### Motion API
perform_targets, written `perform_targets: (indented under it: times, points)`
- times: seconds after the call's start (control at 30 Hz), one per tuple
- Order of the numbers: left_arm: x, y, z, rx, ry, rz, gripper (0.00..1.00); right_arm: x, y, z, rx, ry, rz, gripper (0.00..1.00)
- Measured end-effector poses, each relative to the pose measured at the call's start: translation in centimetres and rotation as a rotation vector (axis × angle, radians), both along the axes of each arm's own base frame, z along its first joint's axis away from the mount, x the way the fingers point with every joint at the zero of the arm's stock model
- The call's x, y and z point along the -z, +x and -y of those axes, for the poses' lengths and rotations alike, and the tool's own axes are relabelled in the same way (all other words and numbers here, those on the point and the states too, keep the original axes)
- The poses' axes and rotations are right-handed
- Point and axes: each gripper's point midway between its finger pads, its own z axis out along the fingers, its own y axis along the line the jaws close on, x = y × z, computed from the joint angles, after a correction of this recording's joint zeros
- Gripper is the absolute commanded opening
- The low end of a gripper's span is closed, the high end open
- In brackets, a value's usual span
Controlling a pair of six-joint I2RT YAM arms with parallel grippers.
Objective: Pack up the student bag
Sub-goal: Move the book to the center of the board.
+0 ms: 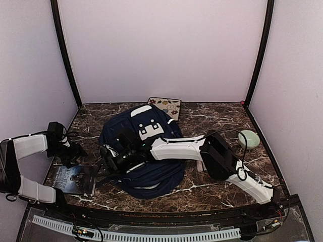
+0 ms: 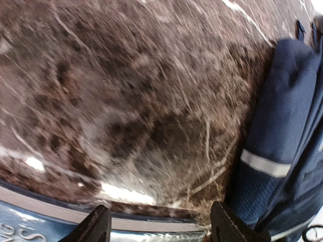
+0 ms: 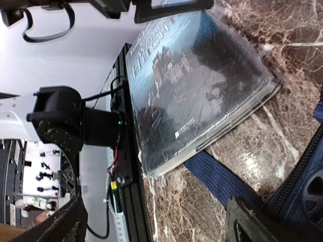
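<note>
Top view, step: gathering items for the student bag [image 1: 151,176], lying slumped mid-table; book [image 1: 75,179] at its left, not yet packed.
Top view, right arm: stretched leftward across the bag, right gripper [image 1: 107,160] low at the bag's left edge.
Top view, left arm: folded at the table's left side, left gripper [image 1: 75,151] near the book.
Left wrist view, jaws: apart, nothing between; marble table [image 2: 126,101] below, bag at right.
Right wrist view, jaws: spread wide, empty; book ahead, bag strap [image 3: 217,176] beside it.
Next move, judged: pinch the thin book's edge; hold the bag mouth open.
</note>
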Motion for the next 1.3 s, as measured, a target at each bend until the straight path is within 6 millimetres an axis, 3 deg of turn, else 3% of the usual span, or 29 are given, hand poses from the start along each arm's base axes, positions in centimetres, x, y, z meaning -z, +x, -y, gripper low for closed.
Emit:
perform_targets:
  times: [0.07, 0.17, 0.4, 0.5, 0.6, 0.7, 0.8, 0.97, 1.2, 1.3]
  points:
    - [0.0, -0.4, 1.0, 0.018, -0.03, 0.006, 0.71, -0.6, 0.2, 0.2, -0.005, 0.017, -0.012, 1.0]
    - [-0.9, -0.9, 0.7, 0.0, 0.009, 0.023, 0.76, -0.7, 0.5, 0.5, -0.014, 0.03, -0.028, 1.0]
    - [-4.0, -0.8, -4.6, -0.129, 0.277, 0.034, 0.89, -1.0, 0.5, 0.9, -0.031, 0.049, -0.029, 1.0]
    - [-2.5, -1.5, -7.0, -0.192, 0.322, -0.07, 0.89, -1.1, 0.4, 1.0, -0.034, 0.053, -0.024, 1.0]
    - [-0.1, -3.6, -9.1, -0.251, 0.347, -0.226, 0.87, -1.2, 0.5, 1.1, -0.035, 0.054, -0.022, 1.0]
    - [1.4, -5.3, -10.0, -0.275, 0.375, -0.346, 0.84, -1.2, 0.5, 1.2, -0.038, 0.053, -0.021, 1.0]
    - [1.8, -5.6, -10.6, -0.294, 0.393, -0.4, 0.8, -1.2, 0.5, 1.3, -0.04, 0.055, -0.022, 1.0]
    - [1.7, -5.2, -9.1, -0.288, 0.304, -0.36, 0.75, -1.2, 0.5, 1.3, -0.045, 0.055, -0.022, 1.0]
    - [2.4, -4.5, -2.3, -0.134, 0.154, -0.243, 0.71, -1.1, 0.5, 1.6, -0.055, 0.04, -0.022, 1.0]
    - [2.5, -4.4, -1.6, -0.131, 0.149, -0.212, 0.69, -1.0, 0.7, 1.8, -0.049, 0.034, -0.04, 1.0]
